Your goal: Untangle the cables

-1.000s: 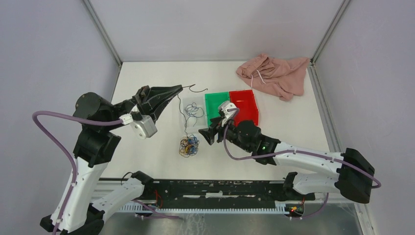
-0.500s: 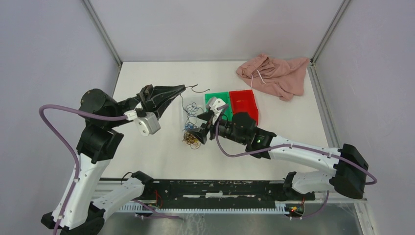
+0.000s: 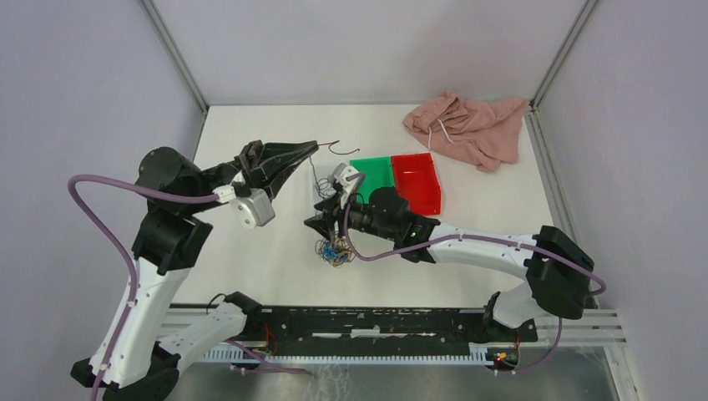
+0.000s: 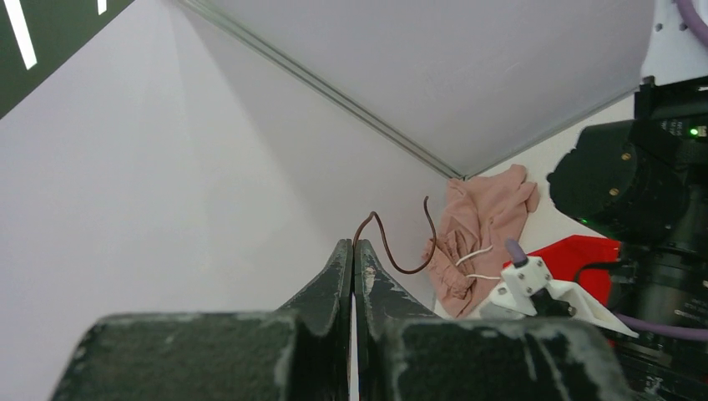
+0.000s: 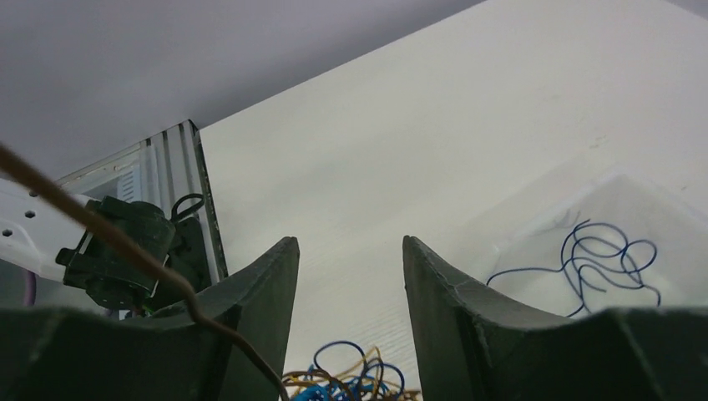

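Left pincer (image 3: 310, 150): pressed together on the brown wire (image 4: 391, 255), whose free end is curled just beyond the tips.
Right pincer (image 5: 349, 244): fingers held apart, with nothing gripped between them.
Cables: the clump (image 3: 334, 249) is seen just beneath the right pincer's gap. A blue wire (image 5: 597, 261) is laid apart, off to that pincer's right, in a clear bin (image 5: 634, 196). The brown wire is drawn from the left pincer down toward the clump, passing close by the right pincer's left finger.
Risk, drag: if the brown wire is pulled before the clump is pinned, the whole clump could be lifted or dragged rather than freed.
Risk, slip: the wire is held near its end, so it could be pulled out of the left pincer by a hard tug.
Risk, snag: the slack brown wire could be caught by the right pincer as it is closed.
Writing: none that can be read; only a green light (image 3: 411, 235) is shown on the right arm.
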